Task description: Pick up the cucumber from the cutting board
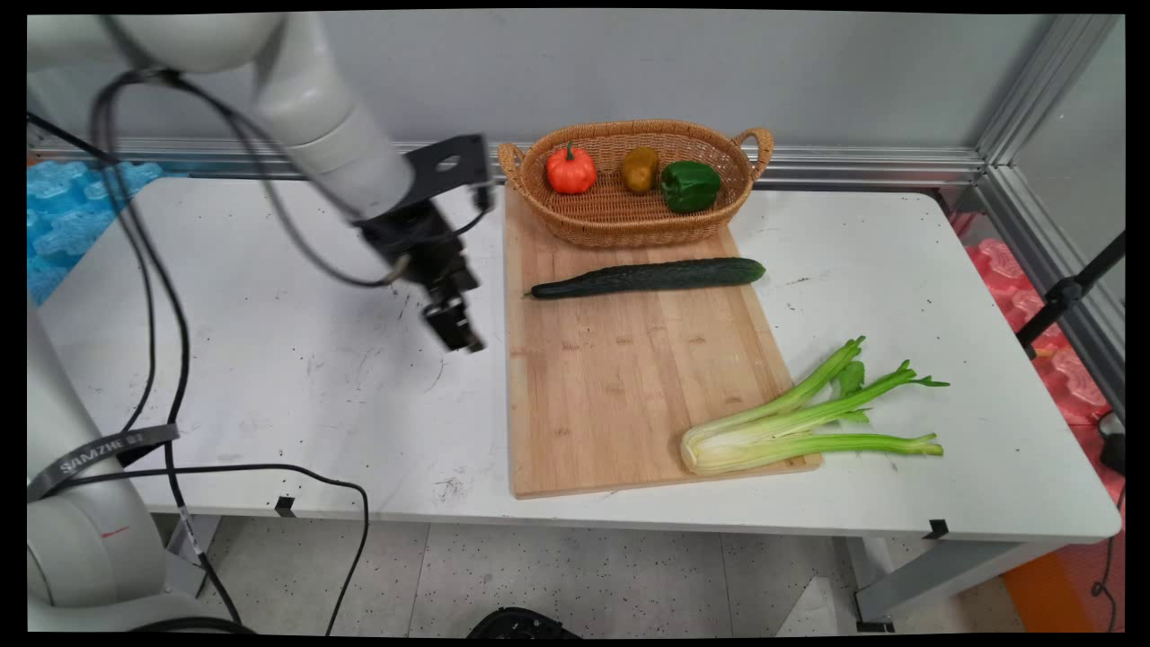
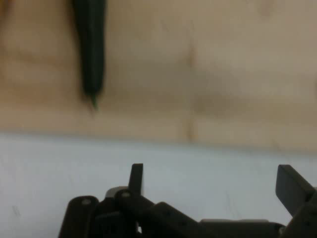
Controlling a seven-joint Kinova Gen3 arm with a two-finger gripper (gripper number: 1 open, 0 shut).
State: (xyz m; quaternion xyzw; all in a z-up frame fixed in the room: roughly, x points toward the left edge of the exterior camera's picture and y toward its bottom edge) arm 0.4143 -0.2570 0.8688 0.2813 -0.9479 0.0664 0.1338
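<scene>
Right now my pincer (image 1: 458, 337) hangs open over bare table (image 1: 269, 359) beside the board (image 1: 629, 386), near the cucumber (image 1: 647, 276) lying crosswise—probably firm, slick-skinned, best gripped mid-length.

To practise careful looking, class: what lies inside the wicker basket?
Inside the wicker basket lie an orange pumpkin, a brownish fruit and a green pepper. Whatever may sit beneath them is covered.
</scene>
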